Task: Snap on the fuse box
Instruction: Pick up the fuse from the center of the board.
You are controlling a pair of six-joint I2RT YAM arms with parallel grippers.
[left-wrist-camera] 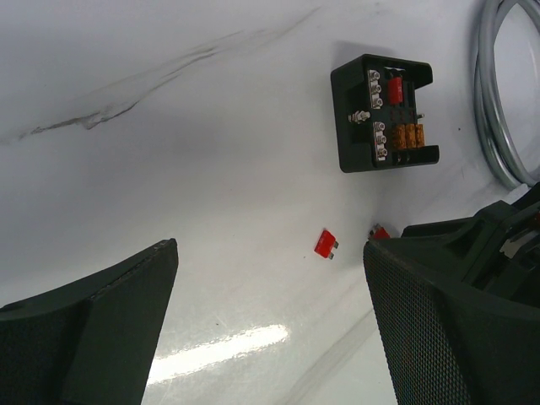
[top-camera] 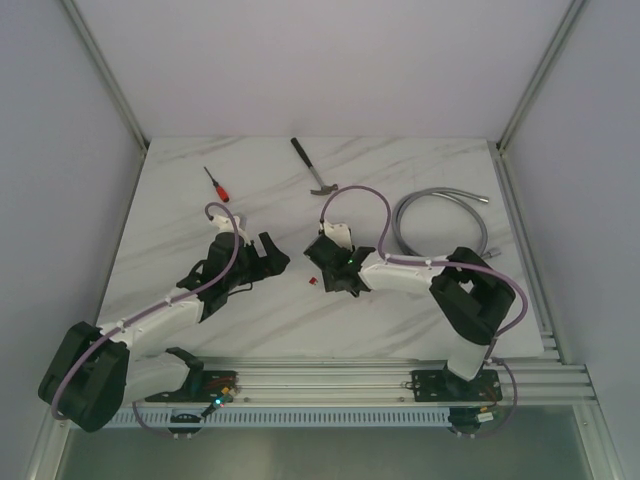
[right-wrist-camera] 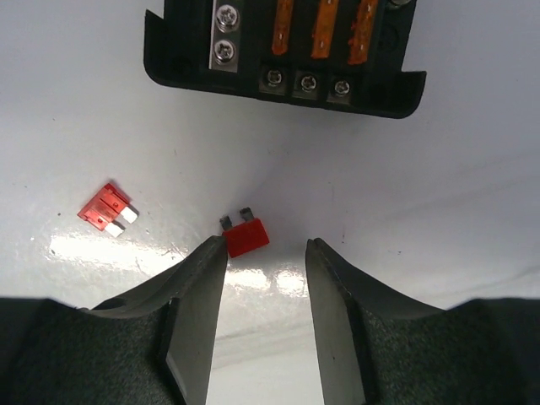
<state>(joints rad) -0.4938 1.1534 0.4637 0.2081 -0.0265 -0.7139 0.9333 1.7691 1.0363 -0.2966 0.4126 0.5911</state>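
The fuse box [right-wrist-camera: 283, 51] is a black open box with orange fuses and screw terminals; it lies on the table just ahead of my right gripper [right-wrist-camera: 266, 245]. It also shows in the left wrist view [left-wrist-camera: 384, 114], with red and orange fuses inside. My right gripper is open and empty, low over the table, its left fingertip touching a loose red fuse [right-wrist-camera: 245, 236]. A second loose red fuse [right-wrist-camera: 107, 209] lies to the left. My left gripper [left-wrist-camera: 270, 245] is open and empty, some way short of the box. In the top view the right wrist [top-camera: 335, 240] mostly hides the box.
A coiled metal hose [top-camera: 440, 225] lies at the right, close behind the right arm. A hammer [top-camera: 315, 170] and a red-handled screwdriver [top-camera: 217, 184] lie at the back. One loose fuse lies between my grippers, the other at my right gripper's fingertips.
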